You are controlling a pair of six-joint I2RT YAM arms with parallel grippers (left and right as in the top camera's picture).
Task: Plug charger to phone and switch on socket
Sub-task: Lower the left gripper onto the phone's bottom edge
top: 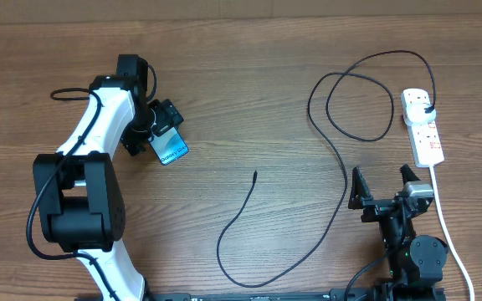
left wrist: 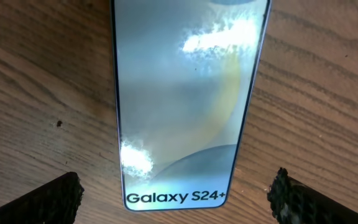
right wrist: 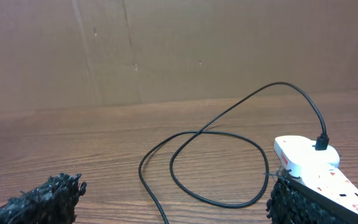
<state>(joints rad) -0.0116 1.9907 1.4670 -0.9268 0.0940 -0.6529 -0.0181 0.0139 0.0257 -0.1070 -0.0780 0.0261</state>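
The phone (top: 171, 150) lies flat on the wooden table at the left, its blue screen up; in the left wrist view (left wrist: 185, 106) it reads "Galaxy S24+". My left gripper (top: 159, 125) hovers over its far end, open, one finger on each side, not touching it (left wrist: 176, 199). The charger cable (top: 341, 171) loops across the right half; its free tip (top: 255, 174) lies mid-table, its plug (top: 429, 109) sits in the socket (top: 423, 125), a white power strip at the right. My right gripper (top: 383, 186) is open and empty near the front edge (right wrist: 176, 199).
The strip's thick white cord (top: 446, 226) runs to the front edge beside my right arm. A cardboard wall (right wrist: 166, 50) stands behind the table. The cable loop (right wrist: 216, 165) lies beyond my right gripper.
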